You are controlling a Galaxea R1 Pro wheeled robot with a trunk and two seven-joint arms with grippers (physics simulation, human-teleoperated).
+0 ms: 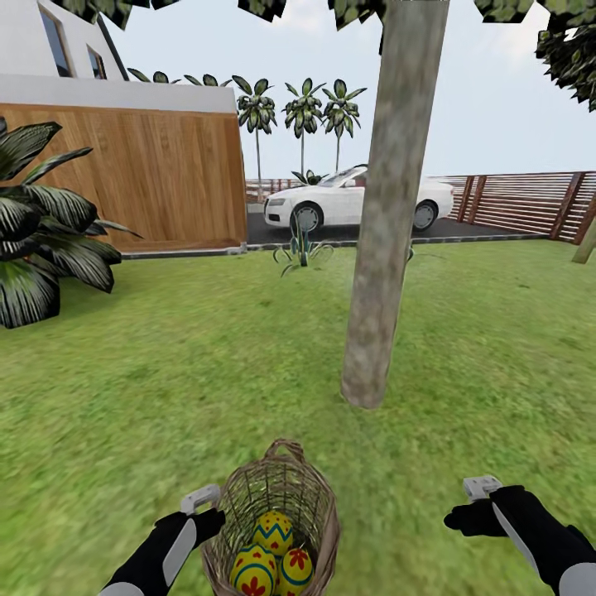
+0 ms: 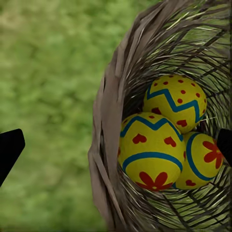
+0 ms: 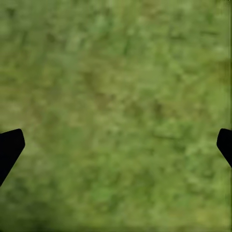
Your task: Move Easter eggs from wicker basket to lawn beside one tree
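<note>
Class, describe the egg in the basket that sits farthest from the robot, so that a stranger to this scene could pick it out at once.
Start at the tall grey-brown tree trunk on the green lawn; well short of it, at the robot's left gripper, stands a small brown woven wicker basket holding three yellow painted eggs. The one nearest the trunk carries a blue-green zigzag band with small red dots, while its two neighbours show large red flowers.

White car parked far centre; wooden wall far left; dark leafy plant left; slatted fence far right
</note>
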